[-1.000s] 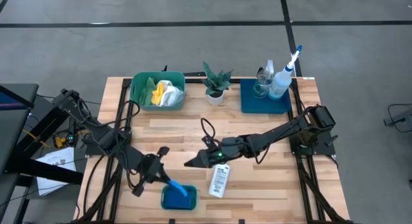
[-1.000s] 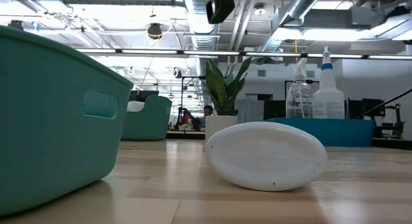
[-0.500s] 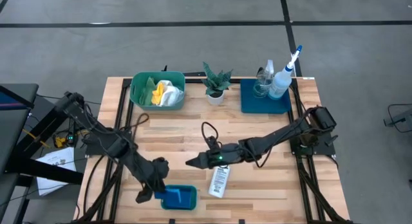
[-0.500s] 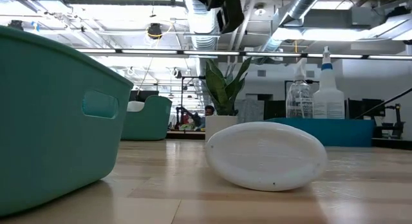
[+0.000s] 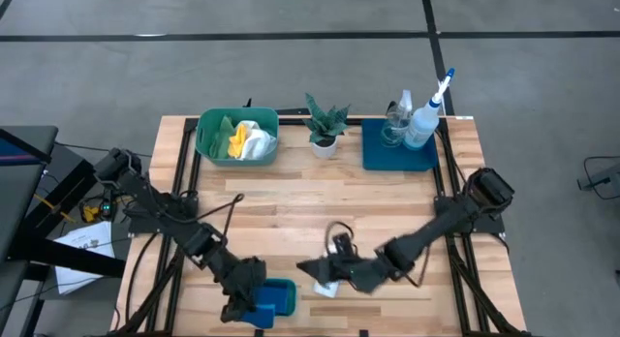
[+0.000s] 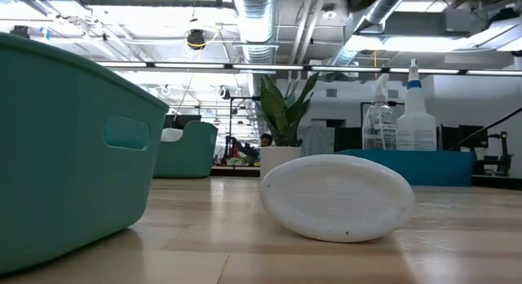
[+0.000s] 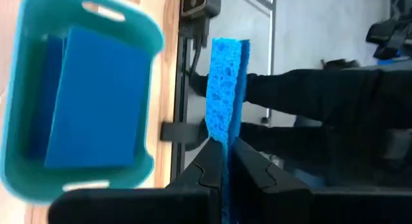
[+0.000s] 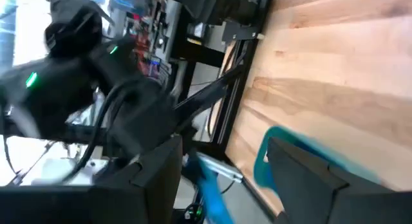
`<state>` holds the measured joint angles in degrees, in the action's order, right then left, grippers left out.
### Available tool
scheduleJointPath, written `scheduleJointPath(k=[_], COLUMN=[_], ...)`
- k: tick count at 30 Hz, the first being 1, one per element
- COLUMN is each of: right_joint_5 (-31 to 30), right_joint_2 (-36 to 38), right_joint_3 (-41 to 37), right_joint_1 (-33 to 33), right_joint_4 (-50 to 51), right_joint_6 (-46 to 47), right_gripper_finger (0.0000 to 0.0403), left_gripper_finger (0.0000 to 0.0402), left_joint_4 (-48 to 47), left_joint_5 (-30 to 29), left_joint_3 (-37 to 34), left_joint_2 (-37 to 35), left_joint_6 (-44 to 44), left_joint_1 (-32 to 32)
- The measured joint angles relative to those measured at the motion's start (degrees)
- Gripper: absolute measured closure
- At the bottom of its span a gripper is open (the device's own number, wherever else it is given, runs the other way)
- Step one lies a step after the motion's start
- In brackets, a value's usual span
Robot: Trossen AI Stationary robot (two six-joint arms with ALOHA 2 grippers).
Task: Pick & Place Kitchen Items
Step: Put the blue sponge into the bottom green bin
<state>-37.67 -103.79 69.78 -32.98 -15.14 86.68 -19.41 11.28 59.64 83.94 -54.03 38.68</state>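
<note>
Sponge (image 7: 225, 89) clamped edge-on in left gripper (image 7: 224, 161), just beside near tub (image 7: 138, 31) holding another. Judged mid-placing; next needed carrying over tub, then releasing. Right gripper (image 5: 312, 271) spread, empty, over bottle (image 5: 327, 288).

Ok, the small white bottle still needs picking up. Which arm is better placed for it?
Right, probably. Its pincer is open and right at the small white bottle lying near the front edge. The left pincer is shut on a blue sponge beside the small green tub, so it's busy.
</note>
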Motion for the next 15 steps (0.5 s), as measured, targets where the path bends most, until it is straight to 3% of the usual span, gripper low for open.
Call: scheduleJointPath(k=[5,15], right_joint_5=[-9.71,-20.36], right_joint_2=[0.0,0.0], right_joint_3=[0.0,0.0], right_joint_1=[-6.58,-16.93], right_joint_4=[0.22,4.69], right_joint_6=[0.38,5.52], right_gripper_finger=[0.0184,0.0184], left_gripper_finger=[0.0396,0.0398], left_joint_4=[1.3,4.89], left_joint_5=[2.69,6.35], left_joint_3=[0.0,-0.29], left_joint_2=[1.81,6.24], left_joint_6=[-1.73,-1.5], left_joint_1=[-4.25,-10.11])
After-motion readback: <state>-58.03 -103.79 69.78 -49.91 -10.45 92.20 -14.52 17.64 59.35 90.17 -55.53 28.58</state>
